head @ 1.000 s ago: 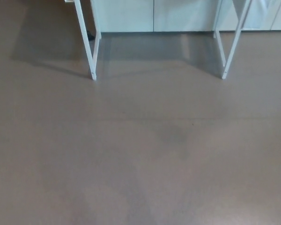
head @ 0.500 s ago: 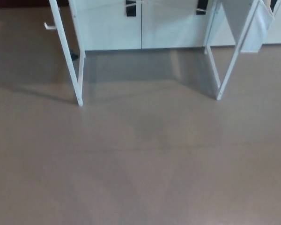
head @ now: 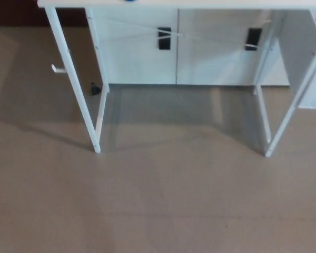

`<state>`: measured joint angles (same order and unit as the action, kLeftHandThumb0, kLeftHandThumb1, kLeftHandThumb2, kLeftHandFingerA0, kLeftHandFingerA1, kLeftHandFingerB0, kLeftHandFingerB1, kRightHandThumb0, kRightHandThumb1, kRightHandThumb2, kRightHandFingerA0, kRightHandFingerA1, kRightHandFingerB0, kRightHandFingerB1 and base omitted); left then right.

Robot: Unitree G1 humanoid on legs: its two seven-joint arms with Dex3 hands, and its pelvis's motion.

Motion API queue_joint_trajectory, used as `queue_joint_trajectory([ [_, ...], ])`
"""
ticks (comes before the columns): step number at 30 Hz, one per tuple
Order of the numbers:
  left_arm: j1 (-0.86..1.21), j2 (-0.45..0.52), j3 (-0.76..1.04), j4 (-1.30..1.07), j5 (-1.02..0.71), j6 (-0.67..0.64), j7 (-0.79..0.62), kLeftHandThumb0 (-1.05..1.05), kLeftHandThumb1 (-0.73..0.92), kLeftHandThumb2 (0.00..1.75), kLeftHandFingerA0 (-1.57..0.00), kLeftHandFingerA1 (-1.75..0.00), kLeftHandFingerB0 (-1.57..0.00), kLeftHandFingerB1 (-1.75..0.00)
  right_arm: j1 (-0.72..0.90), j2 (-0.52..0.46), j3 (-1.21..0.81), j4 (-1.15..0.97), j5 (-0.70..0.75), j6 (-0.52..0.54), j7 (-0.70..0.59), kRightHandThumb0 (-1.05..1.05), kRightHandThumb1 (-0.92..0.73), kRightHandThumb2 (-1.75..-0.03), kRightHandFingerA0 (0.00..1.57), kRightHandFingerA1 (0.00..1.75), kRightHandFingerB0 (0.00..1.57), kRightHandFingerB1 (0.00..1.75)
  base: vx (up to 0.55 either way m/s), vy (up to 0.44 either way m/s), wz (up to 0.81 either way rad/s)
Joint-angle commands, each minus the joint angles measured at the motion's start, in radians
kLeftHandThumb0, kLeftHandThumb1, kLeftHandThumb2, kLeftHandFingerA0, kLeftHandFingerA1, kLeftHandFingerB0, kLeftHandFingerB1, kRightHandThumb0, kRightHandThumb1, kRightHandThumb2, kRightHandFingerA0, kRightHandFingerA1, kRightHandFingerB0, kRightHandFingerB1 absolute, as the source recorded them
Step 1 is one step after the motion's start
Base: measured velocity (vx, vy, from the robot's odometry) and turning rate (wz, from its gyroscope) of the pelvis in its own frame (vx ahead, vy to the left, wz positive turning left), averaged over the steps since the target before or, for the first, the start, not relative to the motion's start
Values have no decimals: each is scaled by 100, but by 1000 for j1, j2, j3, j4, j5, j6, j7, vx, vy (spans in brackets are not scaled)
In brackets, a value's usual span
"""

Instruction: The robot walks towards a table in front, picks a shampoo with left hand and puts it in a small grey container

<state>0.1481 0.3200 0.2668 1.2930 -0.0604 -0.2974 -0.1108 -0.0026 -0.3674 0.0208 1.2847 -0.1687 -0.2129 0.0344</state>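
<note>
White tabletop (head: 200, 3) edge now shows at twelve o'clock where only legs (head: 97, 132) showed before: the camera moved, so the walk seems underway. Neither hand is in view, fingers untellable; the shampoo is not visible yet.

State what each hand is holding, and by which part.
Cannot tell: the left hand and right hand are both out of view. Only the table, a cabinet and the floor show.

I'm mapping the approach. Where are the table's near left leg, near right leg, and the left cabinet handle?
Left leg (head: 73, 81): head view, mid-shaft.
Right leg (head: 292, 105): head view, mid-shaft.
Handle (head: 164, 38): head view, centre.
</note>
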Motion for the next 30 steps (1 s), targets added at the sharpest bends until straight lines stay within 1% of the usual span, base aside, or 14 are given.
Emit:
queue_joint_trajectory([
  [1,8,24,23,-1,-17,-11,-11,-26,59,58,-55,-44,-52,-38,16,0,0,10,-4,-19,7,-35,-56,-76,68,57,51,50,420,64,-7],
  [2,12,27,15,1,-6,-14,-11,-29,60,58,-56,-44,-50,-38,16,0,1,7,-4,-19,11,-34,-56,-74,66,57,51,50,393,95,-11],
  [6,23,28,21,1,-8,-21,-11,-29,60,58,-58,-45,-51,-38,14,4,6,12,-8,-17,14,-34,-56,-74,65,57,51,50,390,155,-28],
  [10,26,30,19,9,2,-18,-3,-27,60,58,-61,-44,-51,-38,15,8,9,8,-8,-15,15,-33,-57,-75,66,57,51,50,523,313,-39],
  [11,29,31,14,6,5,-20,-3,-37,51,76,-57,-56,-45,-49,17,7,9,3,-7,-17,19,-34,-57,-76,66,57,51,50,453,362,-33],
  [12,35,31,18,1,-1,-25,-11,-29,60,58,-64,-49,-52,-38,18,7,10,1,-7,-20,21,-34,-57,-76,67,58,51,50,445,357,-18],
  [18,28,33,12,12,8,-19,-1,-28,60,58,-65,-49,-52,-39,12,10,11,9,-8,-12,23,-32,-59,-75,68,57,52,50,366,120,4],
  [22,25,36,16,11,2,-15,-6,-28,59,59,-63,-45,-51,-39,4,11,17,14,-16,-4,21,-33,-59,-75,68,56,51,49,349,-71,22],
  [24,27,35,17,8,0,-19,-7,-27,61,58,-60,-45,-53,-39,6,10,19,10,-17,-12,20,-33,-58,-76,67,58,51,50,427,-107,-26],
  [26,29,36,15,6,4,-23,-6,-28,61,59,-61,-45,-53,-39,7,8,21,4,-19,-13,24,-34,-57,-76,68,58,51,50,357,-95,42],
  [27,32,36,15,3,2,-30,-12,-29,60,59,-64,-47,-53,-39,5,9,21,4,-19,-9,23,-34,-57,-76,68,58,51,51,348,-106,9],
  [30,29,38,11,5,6,-23,-10,-29,60,59,-66,-47,-52,-39,3,12,16,10,-14,-6,27,-33,-58,-76,67,57,51,50,286,-81,2],
])
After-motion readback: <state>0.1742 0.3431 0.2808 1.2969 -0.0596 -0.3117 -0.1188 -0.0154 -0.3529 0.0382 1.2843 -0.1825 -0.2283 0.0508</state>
